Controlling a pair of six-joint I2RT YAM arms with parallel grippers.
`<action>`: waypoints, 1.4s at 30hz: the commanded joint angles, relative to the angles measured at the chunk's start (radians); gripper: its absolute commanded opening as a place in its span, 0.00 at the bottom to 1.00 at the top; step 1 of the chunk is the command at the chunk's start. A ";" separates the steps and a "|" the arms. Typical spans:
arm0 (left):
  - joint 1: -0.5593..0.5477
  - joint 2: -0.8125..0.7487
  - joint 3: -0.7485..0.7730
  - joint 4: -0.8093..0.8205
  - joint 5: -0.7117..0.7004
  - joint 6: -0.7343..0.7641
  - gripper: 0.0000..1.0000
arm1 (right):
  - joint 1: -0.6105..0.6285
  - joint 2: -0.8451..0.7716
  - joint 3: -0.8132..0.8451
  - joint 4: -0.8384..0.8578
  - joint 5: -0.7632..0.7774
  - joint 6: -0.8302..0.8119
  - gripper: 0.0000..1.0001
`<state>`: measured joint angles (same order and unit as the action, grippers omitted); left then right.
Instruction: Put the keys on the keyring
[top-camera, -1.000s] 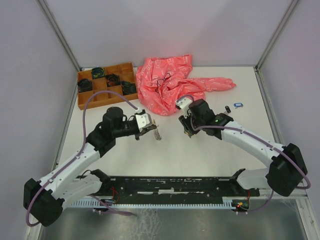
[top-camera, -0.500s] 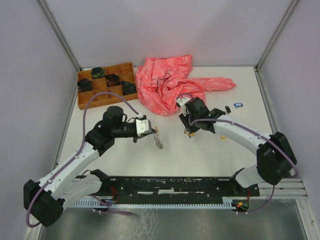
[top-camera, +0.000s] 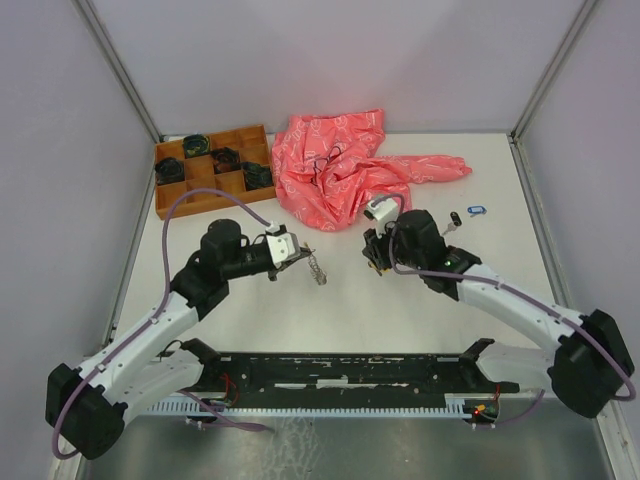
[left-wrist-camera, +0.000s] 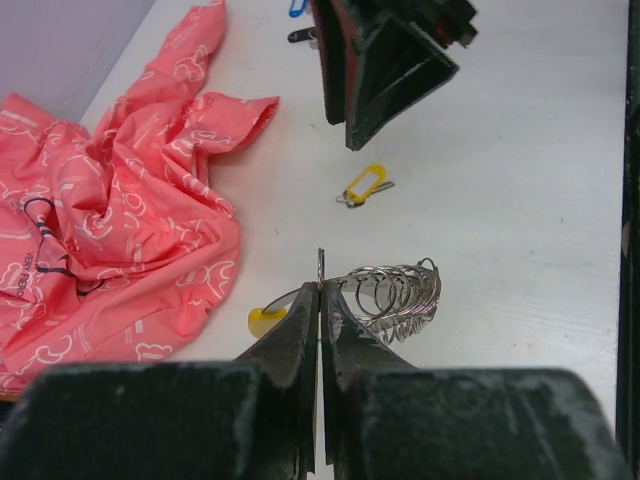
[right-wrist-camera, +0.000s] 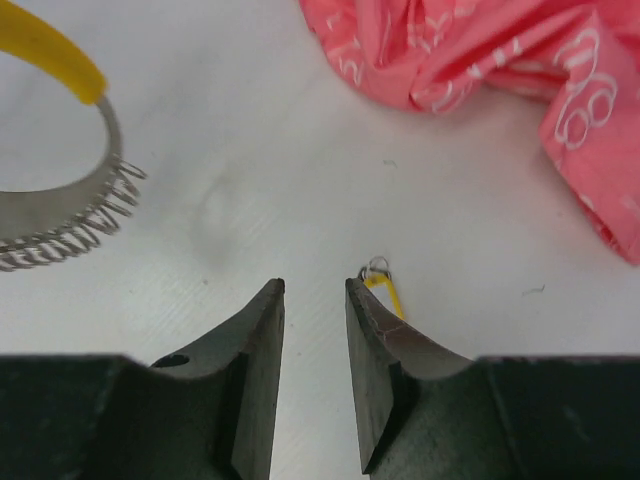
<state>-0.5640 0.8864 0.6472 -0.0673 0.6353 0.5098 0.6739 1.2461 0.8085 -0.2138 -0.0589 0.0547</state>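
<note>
Left gripper (left-wrist-camera: 320, 290) is pinched fully together on the keyring (left-wrist-camera: 392, 298). It grips the wire beside the yellow segment, so the coiled loop juts past the fingertips at the centre of the left wrist view. That hold looks meant to present the ring steadily to the other arm. Right gripper (right-wrist-camera: 313, 292) has its jaws partly apart with nothing between them, tips aimed down at the white table (top-camera: 350, 320).

A crumpled pink cloth (top-camera: 340, 170) fills the upper middle of the overhead view and plays no part in the task. To its left sits a wooden tray (top-camera: 200, 207) with dark coiled bundles in its compartments. The yellow-tagged key (right-wrist-camera: 385, 290) lies flat just beyond the right fingertip, lower centre of the right wrist view, so this looks like the approach to pick it up. A black-tagged key (top-camera: 455, 218) and a blue-tagged key (top-camera: 476, 210) wait at upper right, well apart from the ring.
</note>
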 joint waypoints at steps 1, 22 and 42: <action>0.002 0.000 -0.010 0.204 -0.072 -0.181 0.03 | 0.018 -0.156 -0.141 0.445 -0.111 -0.068 0.39; -0.014 0.045 -0.024 0.309 -0.110 -0.364 0.03 | 0.168 -0.069 -0.204 0.956 -0.240 -0.120 0.33; -0.029 0.056 -0.021 0.310 -0.079 -0.370 0.03 | 0.199 0.000 -0.179 1.016 -0.150 -0.107 0.20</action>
<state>-0.5827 0.9424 0.6147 0.1749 0.5331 0.1719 0.8661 1.2396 0.5835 0.7376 -0.2440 -0.0605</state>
